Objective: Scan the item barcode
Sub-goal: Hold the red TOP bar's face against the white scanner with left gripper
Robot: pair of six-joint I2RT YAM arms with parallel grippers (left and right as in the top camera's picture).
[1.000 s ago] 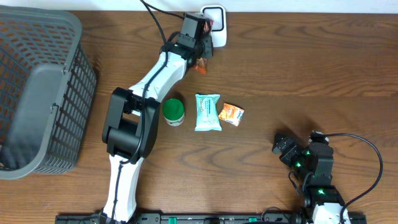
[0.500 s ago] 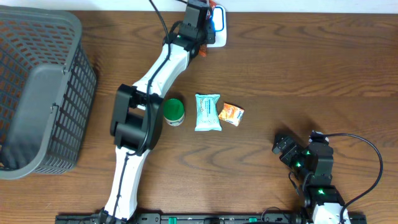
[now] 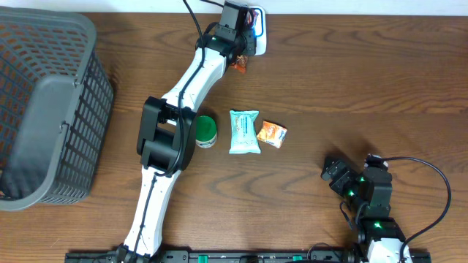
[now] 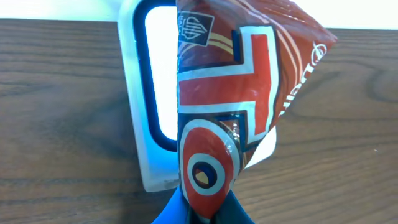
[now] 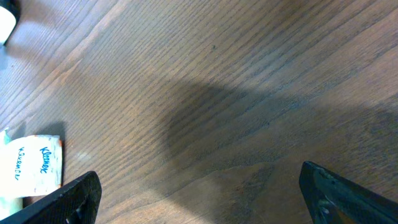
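Your left fingers (image 4: 169,214) are pinched tight on the red snack packet (image 4: 230,93), held before the white scanner (image 4: 129,93). Your right fingers (image 5: 65,198) are spread wide, empty, above the desk (image 5: 217,93).

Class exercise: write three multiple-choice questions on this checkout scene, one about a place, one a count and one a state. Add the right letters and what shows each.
1. Where is the red packet?
A lying mid-table
B at the white scanner
C at the table's near edge

2. How many items lie loose mid-table?
A one
B five
C three

3. How is the right gripper?
A open, empty
B shut, empty
C shut on a spoon

Answers:
1. B: the left gripper holds it in front of the scanner's lit window.
2. C: a green-lidded tub, a teal packet and an orange packet.
3. A: its fingers stand wide apart with nothing between them.
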